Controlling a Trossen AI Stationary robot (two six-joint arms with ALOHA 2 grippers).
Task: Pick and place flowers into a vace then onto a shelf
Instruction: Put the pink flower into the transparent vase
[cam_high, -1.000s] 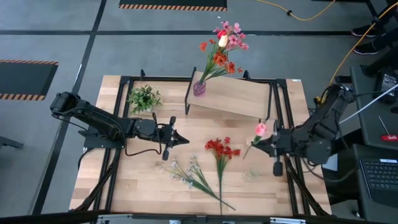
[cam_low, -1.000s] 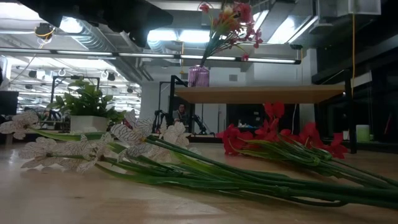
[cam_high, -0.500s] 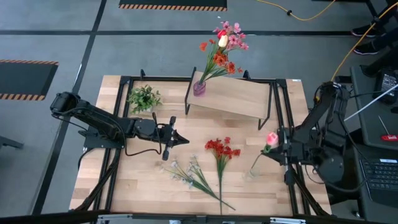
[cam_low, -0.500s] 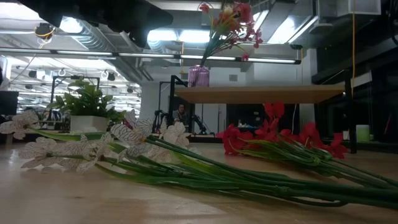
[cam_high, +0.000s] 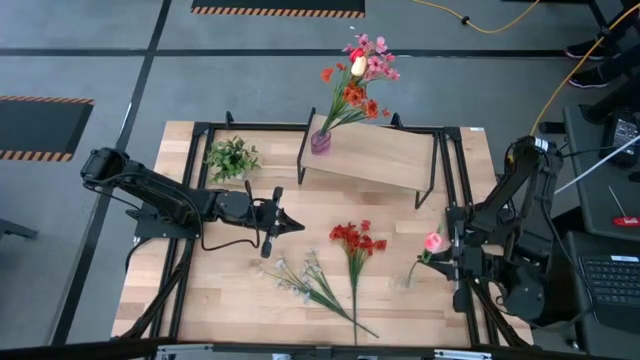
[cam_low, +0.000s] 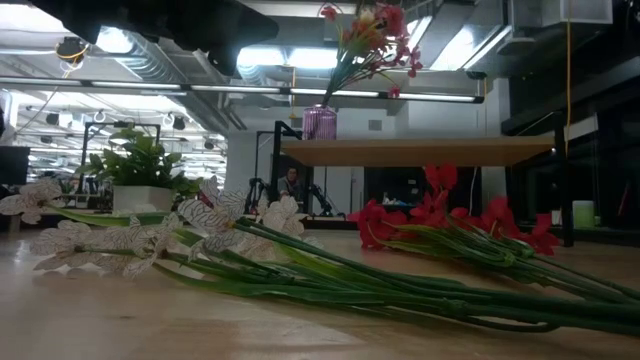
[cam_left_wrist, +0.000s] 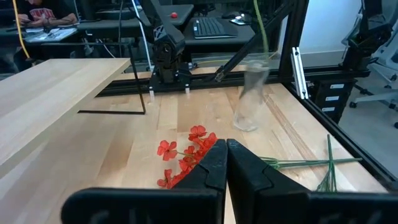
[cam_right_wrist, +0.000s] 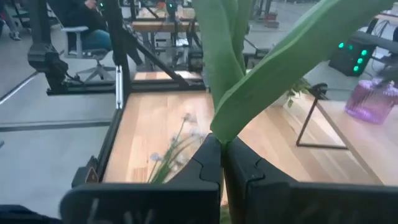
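**Right gripper holding pink flower over clear vase; left gripper closed and empty**

The right gripper (cam_high: 447, 252) is at the right side of the table (cam_high: 240, 300). Its fingers are closed on the green stem of a pink flower (cam_high: 434, 242). In the right wrist view the stem and a broad leaf (cam_right_wrist: 249, 81) rise directly from between the two closed fingers (cam_right_wrist: 202, 165). The pink bloom sits just beside the fingertips, toward the table's middle. The stem runs down from the gripper into a clear vase (cam_left_wrist: 250, 93), which stands on the table immediately below and beside the fingertips.

The left gripper (cam_high: 290, 226) is above the table's middle-left area. Its fingers are pressed fully together with nothing between them, as the left wrist view confirms.

Positions of the remaining flowers relative to the grippers:

- A red flower bunch (cam_high: 352, 240) lies flat on the table between the two grippers, just ahead of the left fingertips, its stems pointing toward the near edge.
- A white flower bunch (cam_high: 300, 275) lies on the table near the left gripper, on its near-edge side.
- A purple vase (cam_high: 320, 141) with mixed red, pink and yellow blooms (cam_high: 358, 70) stands at the left end of the shelf (cam_high: 385, 155), well apart from both grippers, at the far side of the table.

A small green potted plant (cam_high: 231, 157) stands beside the shelf, beyond the left arm.
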